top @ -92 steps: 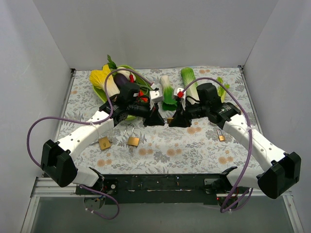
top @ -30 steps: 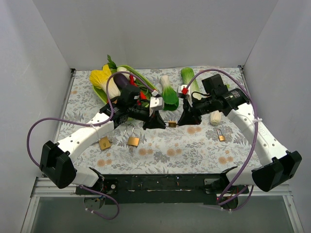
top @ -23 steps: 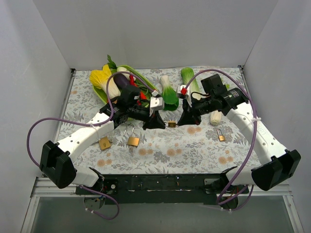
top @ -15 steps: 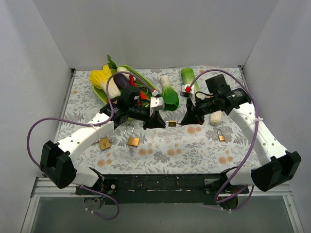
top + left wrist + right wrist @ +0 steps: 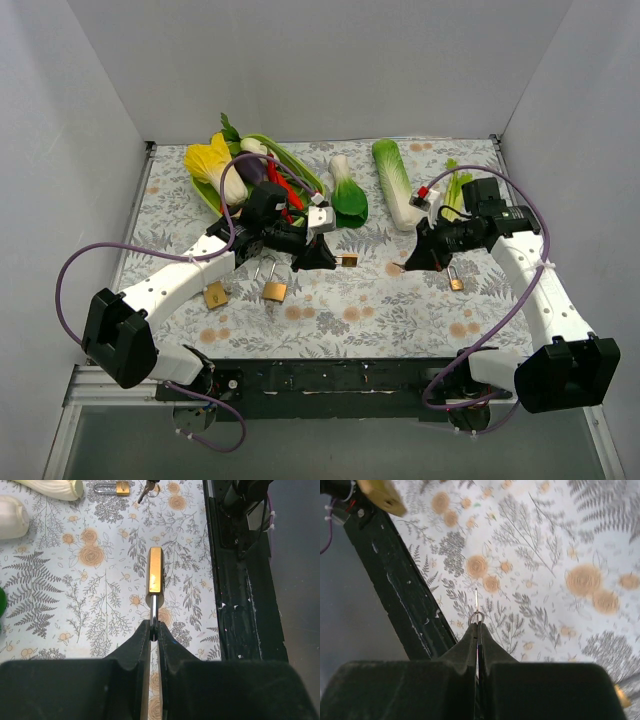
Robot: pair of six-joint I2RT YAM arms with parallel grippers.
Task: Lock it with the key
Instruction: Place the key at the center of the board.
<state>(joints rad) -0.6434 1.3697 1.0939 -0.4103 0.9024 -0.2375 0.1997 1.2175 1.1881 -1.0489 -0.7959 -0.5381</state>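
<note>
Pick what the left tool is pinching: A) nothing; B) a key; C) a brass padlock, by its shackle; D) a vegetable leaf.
C: the left tool is shut on the brass padlock by its thin shackle, with the body jutting out ahead of it.

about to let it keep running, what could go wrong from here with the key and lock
1. The left gripper pinches the padlock only by its thin shackle, the body sticking out free; a push from the key could swing it.
2. The right gripper holds the key at its tips, edge-on; it might twist or slip on contact.
3. Key and padlock are well apart in the top view, so the approach could come in misaligned.
</note>
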